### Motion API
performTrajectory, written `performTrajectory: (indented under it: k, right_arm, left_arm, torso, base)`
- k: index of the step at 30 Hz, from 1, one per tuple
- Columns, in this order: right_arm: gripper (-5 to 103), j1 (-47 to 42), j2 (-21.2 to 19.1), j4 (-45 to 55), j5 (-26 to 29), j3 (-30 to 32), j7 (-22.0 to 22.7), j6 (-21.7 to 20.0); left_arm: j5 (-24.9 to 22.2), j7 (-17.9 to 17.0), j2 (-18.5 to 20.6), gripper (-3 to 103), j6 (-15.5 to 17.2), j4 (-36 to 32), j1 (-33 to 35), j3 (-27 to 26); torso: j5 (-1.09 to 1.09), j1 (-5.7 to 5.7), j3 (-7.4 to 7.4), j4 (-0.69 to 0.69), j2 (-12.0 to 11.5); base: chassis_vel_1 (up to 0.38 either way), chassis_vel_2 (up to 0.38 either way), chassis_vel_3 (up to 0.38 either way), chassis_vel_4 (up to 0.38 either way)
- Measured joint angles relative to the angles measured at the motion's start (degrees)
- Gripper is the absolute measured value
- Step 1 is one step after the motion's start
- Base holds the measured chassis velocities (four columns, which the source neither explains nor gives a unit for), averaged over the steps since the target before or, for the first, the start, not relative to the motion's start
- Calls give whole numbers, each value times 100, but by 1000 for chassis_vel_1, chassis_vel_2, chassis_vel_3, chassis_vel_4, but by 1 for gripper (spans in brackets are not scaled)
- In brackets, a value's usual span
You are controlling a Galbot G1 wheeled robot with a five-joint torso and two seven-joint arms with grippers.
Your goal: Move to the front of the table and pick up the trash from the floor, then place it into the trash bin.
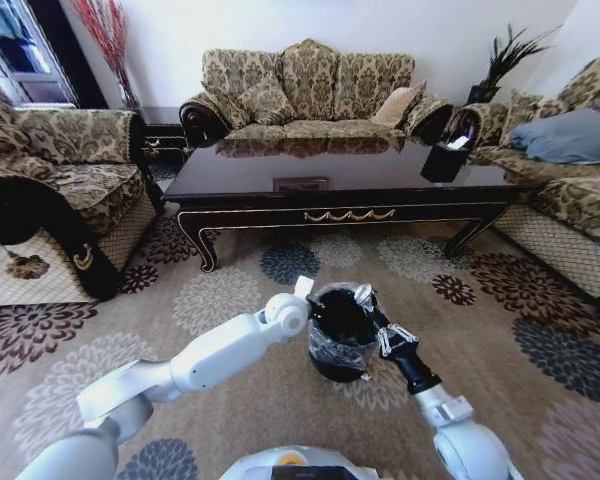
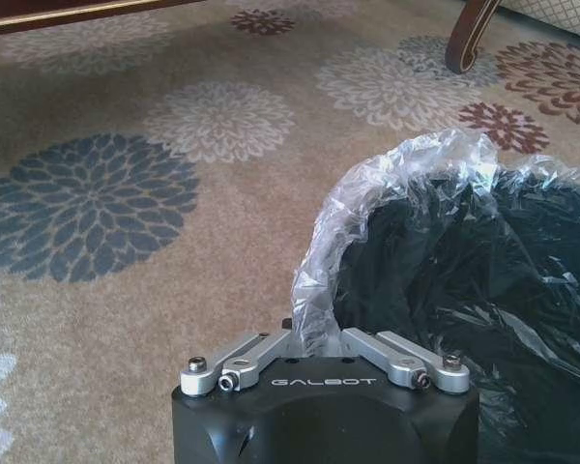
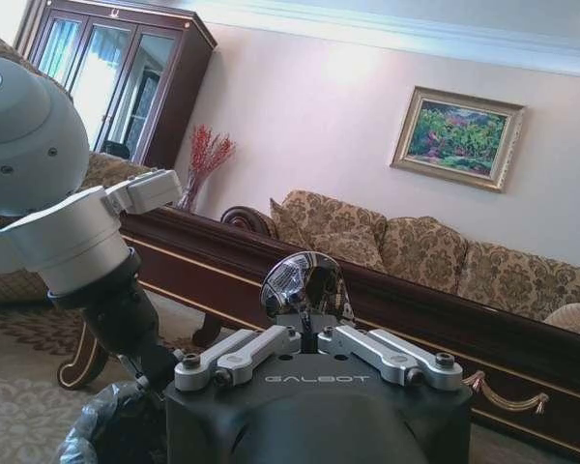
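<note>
The floor (image 1: 230, 300), a beige carpet with big flower medallions, lies open on every near side of the robot, with a wide bare strip between it and the table (image 1: 340, 185). The table runs long left to right across the far middle of the room, its glossy tabletop dark and its gold-trimmed front edge facing the robot. Sofas close the room off on the left, the far side and the right.

The trash bin (image 1: 338, 335) stands upright on the carpet, near the robot and well in front of the table, its round mouth pointing up and its thin plastic liner (image 2: 367, 193) crumpled over the rim.

The left end effector (image 2: 311, 333) is at the bin's left rim, and in the left wrist view its fingers are clenched on a fold of the liner. The right end effector (image 1: 364, 296) hangs over the bin's right rim, angled toward the table; in the right wrist view its shiny fingers (image 3: 304, 283) are pressed together, and I cannot tell whether anything is pinched between them.
</note>
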Motion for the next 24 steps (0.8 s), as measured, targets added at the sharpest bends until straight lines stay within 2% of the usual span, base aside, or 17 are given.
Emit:
performTrajectory:
  k: [2, 6, 8, 12, 14, 17, 18, 20, 21, 23, 24]
  right_arm:
    - [3, -11, 9, -18, -24, 1, 2, 22]
    - [24, -2, 90, -100, -155, -59, 9, 41]
    - [24, -7, 107, -116, -169, -76, 14, 41]
    - [46, -50, 93, -110, -180, -60, 26, 38]
    - [46, -59, 81, -98, -177, -39, 27, 38]
    - [62, -111, 77, -34, -125, 31, 48, 38]
    - [62, -111, 77, -34, -125, 31, 48, 38]
    - [73, -128, 106, 13, -20, 122, 120, 5]
    - [73, -115, 124, 19, 48, 162, 154, -36]
    - [84, 39, 164, -21, 330, 300, 392, -168]
    - [84, 39, 164, -21, 330, 300, 392, -168]
  left_arm:
    - [-18, -4, 60, 3, 0, -74, 33, 2]
    - [34, -14, 143, 3, -3, -188, 135, 13]
    - [73, -9, 160, 3, -12, -201, 160, 13]
    - [126, 21, 292, 3, -25, -291, 232, -35]
    - [137, 23, 324, 3, -26, -306, 245, -58]
    - [178, 37, 472, 3, -41, -378, 333, -235]
    - [178, 37, 472, 3, -41, -378, 333, -235]
    - [245, 73, 624, 3, -80, -441, 410, -426]
    - [278, 89, 687, 3, -112, -463, 462, -510]
    - [345, 145, 845, 3, -188, -554, 701, -802]
    - [345, 145, 845, 3, -188, -554, 701, -802]
  torso:
    - [-1, 0, 0, 0, 0]
    - [-1, 0, 0, -1, 0]
    - [-1, 0, 0, -1, 0]
    - [-1, 0, 0, -1, 0]
    - [-1, 0, 0, -1, 0]
    - [-2, 0, 0, -1, 0]
    - [-2, 0, 0, -1, 0]
    - [-2, 0, 0, -3, 0]
    - [-2, 0, 0, -2, 0]
    - [-2, 0, 0, 0, 0]
    - [-2, 0, 0, 0, 0]
  base:
    - [0, 0, 0, 0]
    - [0, 0, 0, 0]
    - [0, 0, 0, 0]
    - [0, 0, 0, 0]
    - [0, 0, 0, 0]
    - [0, 0, 0, 0]
    - [0, 0, 0, 0]
    - [0, 0, 0, 0]
    - [0, 0, 0, 0]
    - [0, 0, 0, 0]
    - [0, 0, 0, 0]
